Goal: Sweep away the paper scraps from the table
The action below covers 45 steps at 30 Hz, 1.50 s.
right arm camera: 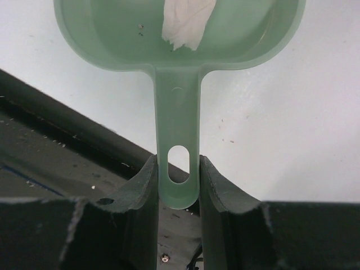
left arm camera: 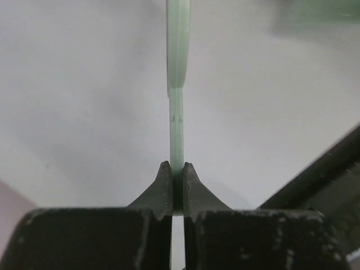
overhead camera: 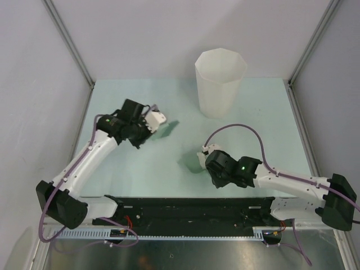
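My right gripper is shut on the handle of a green dustpan. One crumpled white paper scrap lies in the pan. In the top view the right gripper holds the dustpan low over the pale green table, near its front middle. My left gripper is shut on a thin green sweeping tool, seen edge-on. In the top view the left gripper holds this tool at the table's left middle. No loose scraps show on the table.
A tall white faceted bin stands at the back, right of centre. Grey walls and metal rails enclose the table. A black base plate runs along the near edge, and it shows in the right wrist view.
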Tool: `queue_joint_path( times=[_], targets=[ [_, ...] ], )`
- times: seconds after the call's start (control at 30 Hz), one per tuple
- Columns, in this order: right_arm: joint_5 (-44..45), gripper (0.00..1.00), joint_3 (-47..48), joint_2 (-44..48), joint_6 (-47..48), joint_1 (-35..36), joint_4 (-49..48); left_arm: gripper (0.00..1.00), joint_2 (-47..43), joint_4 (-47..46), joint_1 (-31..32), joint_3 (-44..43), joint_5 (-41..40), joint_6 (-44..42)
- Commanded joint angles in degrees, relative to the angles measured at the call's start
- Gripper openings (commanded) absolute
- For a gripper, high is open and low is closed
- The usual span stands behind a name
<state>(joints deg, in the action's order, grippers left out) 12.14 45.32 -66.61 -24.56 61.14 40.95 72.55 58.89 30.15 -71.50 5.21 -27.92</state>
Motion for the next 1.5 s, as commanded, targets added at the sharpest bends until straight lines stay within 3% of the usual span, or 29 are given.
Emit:
queue_joint_path(
  times=[0.0,0.3,0.53,0.73,0.9,1.0,1.13,1.23,1.27,1.37,1.47],
  targets=[
    [5.16,0.00,7.40,3.94,0.73,2.57,2.01,0.00,-1.46,-2.02,-11.75,-2.15,-2.24,0.59],
    [8.25,0.00,30.49,-1.49,7.50,2.49,12.57,0.00,-3.29,-6.24,-18.81,6.81,1.64,0.67],
    [8.69,0.00,50.61,-9.13,16.81,-7.70,15.92,0.00,-5.67,-7.39,-19.34,10.59,3.31,1.03],
    [10.01,0.00,65.22,-17.13,27.18,-20.70,15.39,0.00,-7.07,-7.92,-19.34,12.35,3.49,1.20],
    [16.06,0.00,76.57,-23.64,39.20,-28.17,14.95,0.00,-7.87,-7.92,-19.34,13.41,2.61,0.68],
    [22.64,0.00,80.35,-27.51,47.03,-28.89,13.20,0.00,-7.87,-8.00,-19.43,13.15,2.43,0.76],
    [31.87,0.00,78.44,-29.54,66.94,-27.92,7.32,0.00,-7.69,-8.00,-19.43,12.44,2.26,0.85],
    [39.08,0.00,72.22,-28.23,77.61,-27.40,-2.95,0.00,-7.51,-8.00,-19.43,12.18,2.08,0.85],
    [41.10,0.00,69.93,-27.53,85.56,-27.48,-10.29,0.00,-7.25,-8.00,-19.43,12.09,1.82,0.94],
    [41.48,0.00,61.84,-23.75,100.68,-27.48,-24.18,0.00,-7.25,-8.00,-19.43,11.92,1.64,0.76],
    [38.24,0.00,54.55,-20.32,110.40,-28.01,-31.35,0.00,-7.43,-8.00,-19.43,11.83,1.55,0.41]
  ],
)
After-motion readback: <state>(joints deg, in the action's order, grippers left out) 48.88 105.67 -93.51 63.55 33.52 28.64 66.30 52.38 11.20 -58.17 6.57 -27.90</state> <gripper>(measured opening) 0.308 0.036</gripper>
